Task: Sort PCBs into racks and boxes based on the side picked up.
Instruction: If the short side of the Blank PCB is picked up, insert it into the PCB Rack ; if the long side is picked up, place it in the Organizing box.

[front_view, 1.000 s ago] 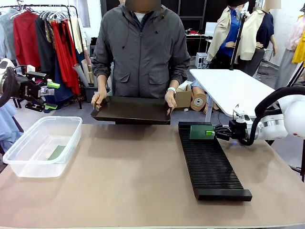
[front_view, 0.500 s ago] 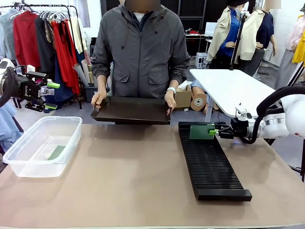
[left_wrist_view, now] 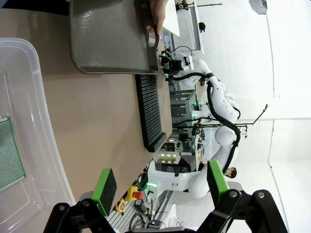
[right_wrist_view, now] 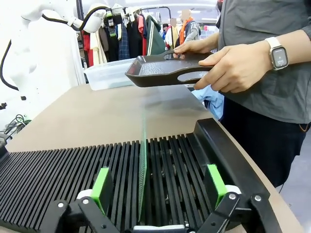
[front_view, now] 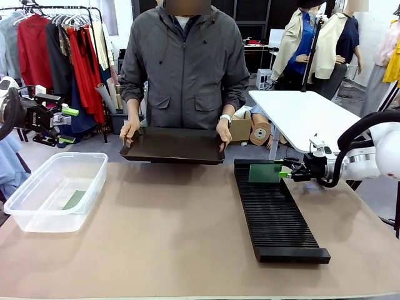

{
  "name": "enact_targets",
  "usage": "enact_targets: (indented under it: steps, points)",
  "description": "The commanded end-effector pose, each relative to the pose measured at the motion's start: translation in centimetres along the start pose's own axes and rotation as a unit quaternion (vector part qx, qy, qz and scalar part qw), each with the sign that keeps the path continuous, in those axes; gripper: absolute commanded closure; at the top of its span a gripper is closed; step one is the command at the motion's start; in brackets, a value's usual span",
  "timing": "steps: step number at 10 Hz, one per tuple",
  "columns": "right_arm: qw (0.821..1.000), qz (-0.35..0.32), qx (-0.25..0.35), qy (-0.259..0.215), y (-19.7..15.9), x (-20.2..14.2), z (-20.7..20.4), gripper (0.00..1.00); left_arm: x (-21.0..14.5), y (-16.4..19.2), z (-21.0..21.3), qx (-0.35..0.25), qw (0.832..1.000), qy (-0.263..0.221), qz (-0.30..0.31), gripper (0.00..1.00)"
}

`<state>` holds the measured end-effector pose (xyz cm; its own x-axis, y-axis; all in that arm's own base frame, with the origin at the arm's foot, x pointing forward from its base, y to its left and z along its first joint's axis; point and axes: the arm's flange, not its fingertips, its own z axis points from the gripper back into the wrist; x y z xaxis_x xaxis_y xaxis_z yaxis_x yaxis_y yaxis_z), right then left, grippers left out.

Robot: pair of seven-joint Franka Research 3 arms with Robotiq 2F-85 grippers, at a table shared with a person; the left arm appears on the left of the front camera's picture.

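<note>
One green PCB [front_view: 264,172] stands on edge in a slot at the far end of the long black rack [front_view: 275,215]. My right gripper [front_view: 286,170] is just to its right, open. In the right wrist view the PCB [right_wrist_view: 142,165] shows edge-on between the spread green fingers [right_wrist_view: 101,184], touching neither, with my right gripper [right_wrist_view: 158,187] over the rack [right_wrist_view: 63,170]. A second PCB [front_view: 74,200] lies flat in the clear box [front_view: 37,215] at the left. My left gripper [front_view: 69,125] hangs open and empty above and behind the box. The left wrist view looks past the left gripper [left_wrist_view: 160,187] at that PCB [left_wrist_view: 9,153] in the box [left_wrist_view: 36,97].
A person at the far side holds a flat black tray [front_view: 172,145] with both hands above the table edge; the tray [right_wrist_view: 165,70] and a hand [right_wrist_view: 233,65] also show in the right wrist view. A white table [front_view: 306,115] stands behind at the right.
My right gripper has opened and let go of the PCB, which stays upright in the rack slot. The gripper has drawn back slightly to the right. The left arm has not moved.
</note>
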<state>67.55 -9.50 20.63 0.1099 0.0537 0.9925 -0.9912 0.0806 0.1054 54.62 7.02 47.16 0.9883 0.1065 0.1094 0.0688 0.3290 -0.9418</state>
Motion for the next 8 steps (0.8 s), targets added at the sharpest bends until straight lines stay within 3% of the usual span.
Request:
enact_targets:
  steps: [1,8]
  points:
    - [1.0,0.002,-0.001,-0.001,-0.03,-0.06,-0.01,0.0,-0.18,-0.23,0.07,0.006,1.0,-0.001,-0.002,0.03]
    - [1.0,0.002,-0.001,-0.001,-0.03,-0.06,-0.01,0.0,-0.18,-0.23,0.07,0.006,1.0,-0.001,-0.002,0.03]
